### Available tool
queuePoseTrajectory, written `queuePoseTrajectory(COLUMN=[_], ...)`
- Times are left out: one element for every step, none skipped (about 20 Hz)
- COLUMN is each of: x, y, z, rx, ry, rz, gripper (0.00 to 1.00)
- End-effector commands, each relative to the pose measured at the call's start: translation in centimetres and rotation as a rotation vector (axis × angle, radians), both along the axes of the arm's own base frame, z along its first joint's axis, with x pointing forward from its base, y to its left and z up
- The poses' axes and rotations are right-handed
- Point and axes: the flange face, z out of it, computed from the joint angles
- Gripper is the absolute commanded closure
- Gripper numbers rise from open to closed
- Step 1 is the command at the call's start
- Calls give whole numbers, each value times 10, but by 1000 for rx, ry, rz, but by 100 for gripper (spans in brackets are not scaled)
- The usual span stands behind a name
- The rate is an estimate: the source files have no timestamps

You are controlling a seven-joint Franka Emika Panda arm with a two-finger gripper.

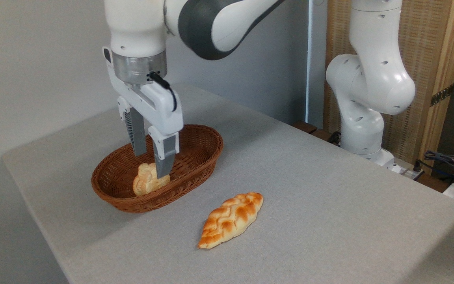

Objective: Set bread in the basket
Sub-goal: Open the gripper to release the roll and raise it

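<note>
The bread (145,183), a small pale golden knotted bun, lies tilted inside the basket (199,148), an oval reddish-brown wicker one, near its front left wall. My gripper (151,165) hangs straight down into the basket just above the bun. Its fingers stand apart, so it is open. The near finger (164,159) overlaps the bun's right side in this view, and the far finger ends a little above the bun's top. I cannot tell whether the near finger still touches the bun.
A longer, browner braided loaf (231,219) lies on the grey table (329,205) in front and to the right of the basket. The arm's white base (363,130) stands at the table's far right edge, with cables (447,159) beside it.
</note>
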Motion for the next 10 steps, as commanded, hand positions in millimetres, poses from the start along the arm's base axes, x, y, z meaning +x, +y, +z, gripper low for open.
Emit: queuePoseTrajectory(x=[-5,-5,-5,-4,-4,-4,-4,-4,-4,-3], y=[30,41,51,58,62,63,65,66,70,71], z=[10,10,11,11,11,12,10,10,10,8], rx=[22,33,51,64,67,68,75,95,98,98], ry=[5,5,1,1,1,-1,1,-1,1,4], rz=[35,49,56,62,67,69,67,54,57,62], gripper=[0,0,0,0,0,0,0,0,0,0])
